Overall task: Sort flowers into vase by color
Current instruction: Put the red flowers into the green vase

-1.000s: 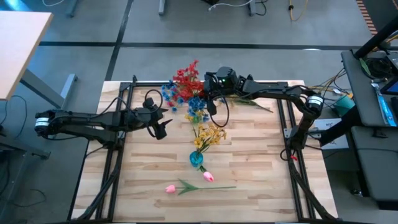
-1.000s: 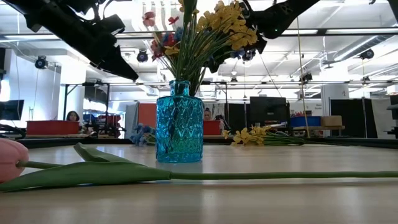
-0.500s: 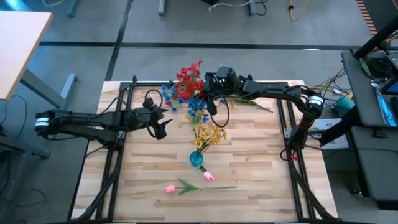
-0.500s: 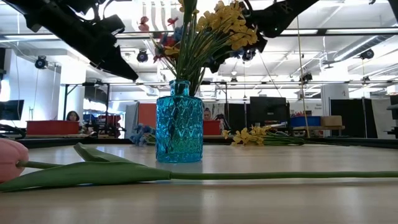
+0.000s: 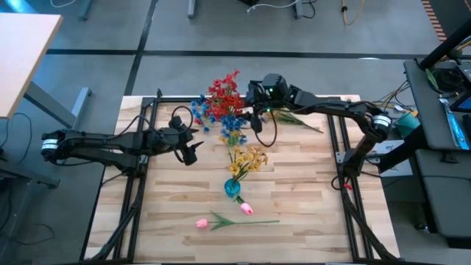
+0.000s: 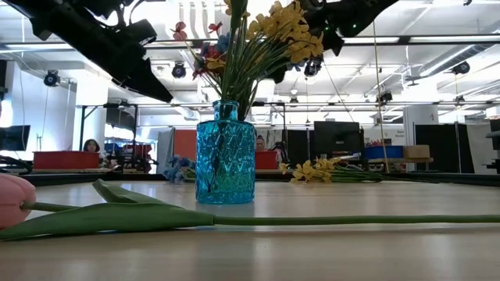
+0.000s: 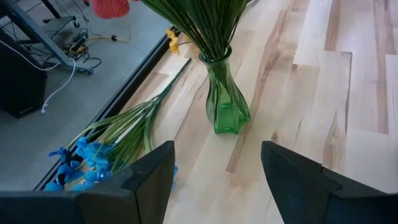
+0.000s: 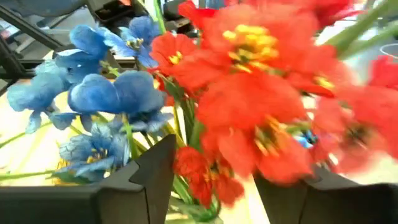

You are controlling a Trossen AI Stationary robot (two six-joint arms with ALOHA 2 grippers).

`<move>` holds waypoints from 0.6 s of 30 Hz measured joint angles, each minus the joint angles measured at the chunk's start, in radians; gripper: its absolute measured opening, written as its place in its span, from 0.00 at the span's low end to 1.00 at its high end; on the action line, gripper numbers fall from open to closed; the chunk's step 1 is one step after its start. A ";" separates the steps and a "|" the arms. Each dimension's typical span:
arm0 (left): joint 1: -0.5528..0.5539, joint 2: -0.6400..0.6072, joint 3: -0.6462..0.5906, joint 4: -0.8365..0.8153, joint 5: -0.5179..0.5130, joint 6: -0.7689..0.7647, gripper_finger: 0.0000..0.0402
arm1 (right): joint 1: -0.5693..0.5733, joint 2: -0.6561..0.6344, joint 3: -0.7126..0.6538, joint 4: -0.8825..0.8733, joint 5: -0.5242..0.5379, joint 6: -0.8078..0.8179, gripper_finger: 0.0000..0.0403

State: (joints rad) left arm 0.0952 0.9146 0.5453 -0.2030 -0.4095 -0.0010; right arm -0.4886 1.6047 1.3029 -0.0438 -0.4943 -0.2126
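A green vase (image 7: 227,111) on the far middle of the table holds red flowers (image 5: 224,94) and blue ones (image 5: 232,121). My right gripper (image 8: 214,186) stands open just right of the red blossoms (image 8: 261,93), level with them. A blue vase (image 5: 232,188) nearer the front holds yellow flowers (image 5: 250,158). A blue spray (image 7: 87,155) lies on the table left of the green vase. A yellow spray (image 5: 294,118) lies at the far right. One pink tulip lies near the front edge, another stands in the blue vase. My left gripper (image 5: 190,152) waits open at the left.
Black frame rails (image 5: 143,132) run along the table's left and right sides and its far edge. A long tulip stem (image 6: 312,221) lies across the front. Bare wood (image 5: 309,191) shows at the front right. People sit in the room beyond the table (image 6: 91,146).
My right gripper has drawn back from the red flowers, toward the table's right and far edges. The red blossoms have shifted a little and stay standing in the vase. My left arm has kept still.
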 joint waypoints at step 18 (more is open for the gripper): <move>0.000 0.000 0.000 0.000 0.000 -0.008 0.56 | -0.233 0.001 0.002 0.090 -0.039 0.094 0.49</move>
State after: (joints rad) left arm 0.0956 0.9146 0.5453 -0.2028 -0.4095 -0.0086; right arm -0.7212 1.6060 1.3045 0.0459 -0.5332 -0.1184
